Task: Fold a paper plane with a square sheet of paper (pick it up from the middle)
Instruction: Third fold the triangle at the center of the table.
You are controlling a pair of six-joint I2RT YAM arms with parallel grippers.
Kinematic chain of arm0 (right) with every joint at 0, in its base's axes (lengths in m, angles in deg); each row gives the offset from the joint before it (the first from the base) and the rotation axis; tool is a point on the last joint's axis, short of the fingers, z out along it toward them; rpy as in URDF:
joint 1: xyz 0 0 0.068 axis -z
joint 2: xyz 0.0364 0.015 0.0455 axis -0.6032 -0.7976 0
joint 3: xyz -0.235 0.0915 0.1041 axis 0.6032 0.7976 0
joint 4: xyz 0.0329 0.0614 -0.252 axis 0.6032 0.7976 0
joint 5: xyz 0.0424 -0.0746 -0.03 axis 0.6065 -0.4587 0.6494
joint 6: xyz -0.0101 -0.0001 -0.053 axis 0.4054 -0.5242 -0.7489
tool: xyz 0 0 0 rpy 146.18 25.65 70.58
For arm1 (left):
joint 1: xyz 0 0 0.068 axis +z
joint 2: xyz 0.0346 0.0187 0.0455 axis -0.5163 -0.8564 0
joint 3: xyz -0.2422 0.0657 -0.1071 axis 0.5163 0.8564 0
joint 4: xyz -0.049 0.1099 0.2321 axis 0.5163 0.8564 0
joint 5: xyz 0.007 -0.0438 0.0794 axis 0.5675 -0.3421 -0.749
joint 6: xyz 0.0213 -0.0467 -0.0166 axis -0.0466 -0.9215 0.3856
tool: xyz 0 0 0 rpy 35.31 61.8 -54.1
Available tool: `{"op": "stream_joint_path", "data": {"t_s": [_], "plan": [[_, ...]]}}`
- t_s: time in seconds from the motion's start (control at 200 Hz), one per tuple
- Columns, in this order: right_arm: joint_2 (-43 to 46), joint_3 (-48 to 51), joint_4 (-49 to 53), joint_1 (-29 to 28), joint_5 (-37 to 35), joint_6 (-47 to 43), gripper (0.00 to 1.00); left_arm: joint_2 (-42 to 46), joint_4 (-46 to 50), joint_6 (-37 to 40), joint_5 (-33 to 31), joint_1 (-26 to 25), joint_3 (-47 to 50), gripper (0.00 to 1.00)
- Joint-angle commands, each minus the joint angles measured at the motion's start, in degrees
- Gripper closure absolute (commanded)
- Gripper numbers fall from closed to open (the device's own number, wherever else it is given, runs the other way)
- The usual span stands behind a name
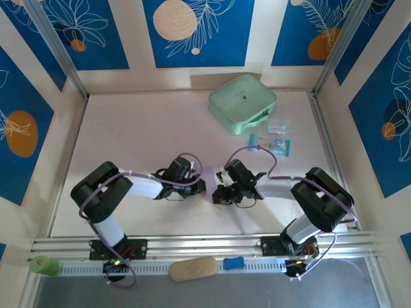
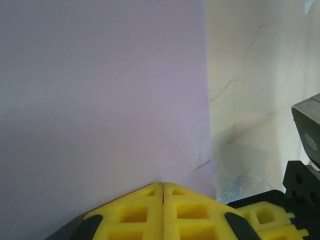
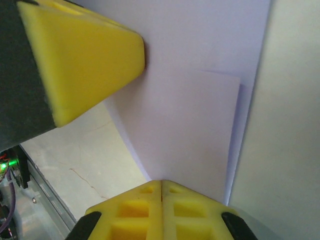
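Observation:
The lavender square sheet of paper is held between my two grippers near the table's front middle. In the left wrist view the paper spreads flat above my left gripper, whose yellow jaws are pressed together on its edge. The right wrist view shows one paper layer folded over another, and my right gripper is shut on its near edge. The left gripper's yellow fingers touch the sheet at upper left there. From above, the left gripper and right gripper face each other closely. The paper plane is only partly folded.
A mint-green case lies at the back right, with a clear bag and small blue packets in front of it. On the near rail lie a tan pad, a blue piece and a green roll.

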Motion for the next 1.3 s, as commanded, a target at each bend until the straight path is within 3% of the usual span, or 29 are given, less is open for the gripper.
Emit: {"op": "stream_joint_path", "data": {"t_s": [0.0,0.355,0.695,1.295], "plan": [[1.51,-2.12,6.62,0.17,-0.77,-1.66,0.98,-1.67,-1.74,-1.14,-0.08,0.27,1.99,1.00],[-0.49,-8.62,6.27,-0.96,1.37,-3.05,0.93,-0.69,-0.17,-1.28,-1.05,0.24,2.44,1.00],[-5.99,-4.39,1.09,-2.10,1.09,-1.02,0.94,-0.57,-0.27,-1.52,-1.08,0.22,2.60,1.00],[3.87,4.89,4.86,-1.45,-3.55,1.63,0.93,-1.10,-0.26,-1.39,-0.89,0.54,2.49,1.00]]}}
